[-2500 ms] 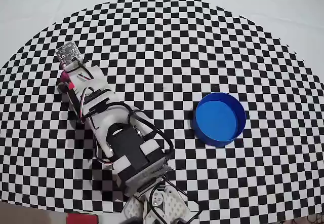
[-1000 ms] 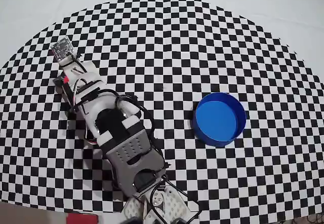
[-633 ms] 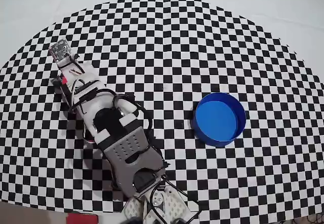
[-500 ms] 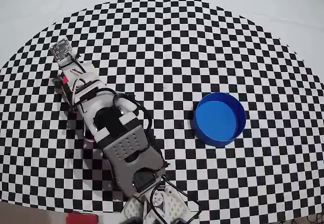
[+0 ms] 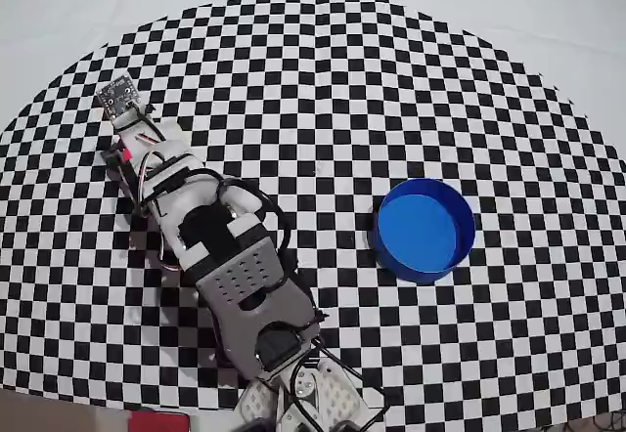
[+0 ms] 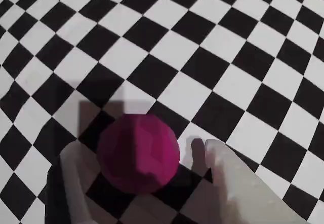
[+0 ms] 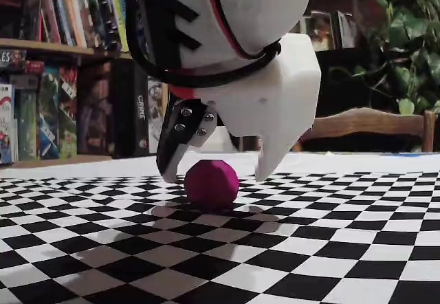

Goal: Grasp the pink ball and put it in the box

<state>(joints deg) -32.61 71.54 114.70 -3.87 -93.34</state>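
Observation:
The pink ball [image 6: 137,153] rests on the checkered mat [image 6: 212,57]. My gripper [image 6: 139,148] is open and straddles it, with a white finger [image 6: 228,176] on the right and the other finger [image 6: 76,183] on the left. In the fixed view the ball [image 7: 211,181] sits on the mat between the dark fingertip [image 7: 168,173] and the white fingertip [image 7: 266,170] of the gripper [image 7: 216,175], with a small gap on each side. From overhead the gripper [image 5: 125,149] covers the ball at the mat's left. The box [image 5: 423,229], round and blue, stands empty far to the right.
The arm [image 5: 235,266] runs from its base at the bottom edge up to the left. White cloth [image 5: 548,21] surrounds the mat. A bookshelf [image 7: 62,77], a wooden chair [image 7: 371,122] and a plant [image 7: 405,36] stand behind the table.
The arm has leaned forward and down over the ball, and the gripper shifted slightly up and left. The ball showed pink beside the gripper 2.5 s ago and is now covered overhead.

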